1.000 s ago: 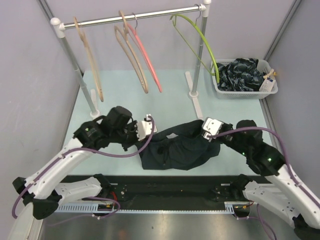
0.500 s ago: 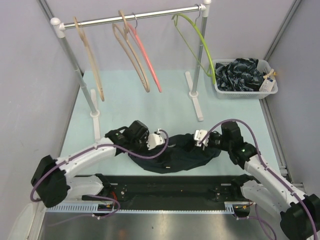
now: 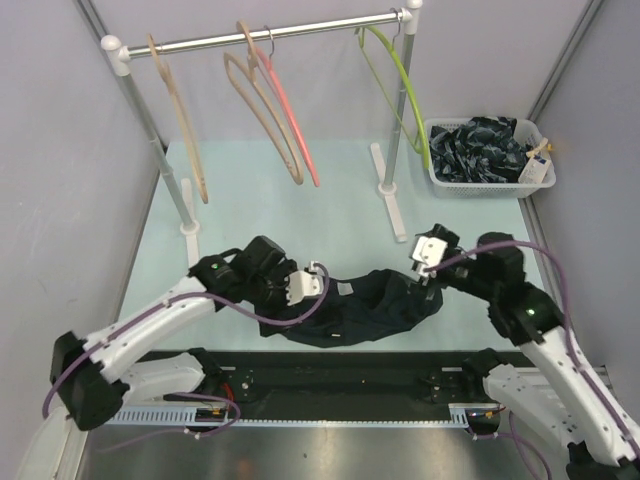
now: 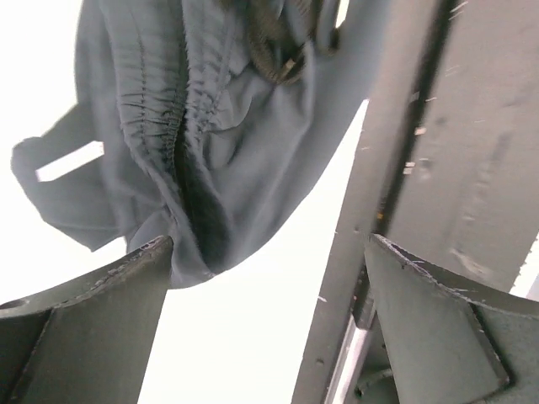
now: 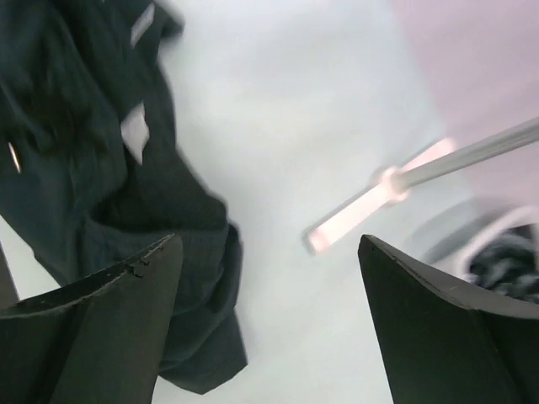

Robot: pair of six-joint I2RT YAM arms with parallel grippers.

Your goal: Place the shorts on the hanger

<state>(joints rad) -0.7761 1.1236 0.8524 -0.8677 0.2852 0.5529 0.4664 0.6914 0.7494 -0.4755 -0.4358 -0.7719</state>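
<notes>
The shorts (image 3: 365, 310) lie in a crumpled heap at the lower centre of the overhead view, on the pale table (image 3: 330, 210), strung between the two arms. The left gripper (image 4: 269, 244) is spread wide with nothing clamped. In its wrist view the gathered waistband fills the upper left, and the cloth's lower edge runs down behind the left-hand finger, so contact there is hard to judge. The right gripper (image 5: 269, 240) also stands wide and empty, with bare table between its fingers. The shorts sit at the left of that blurred view, partly hidden behind one finger. The hanger (image 3: 408, 95) hangs from the rail (image 3: 270, 32) at the upper right, well apart from the shorts, its hook hard to make out against the post. A basket (image 3: 490, 182) of dark patterned cloth sits at the right edge.
</notes>
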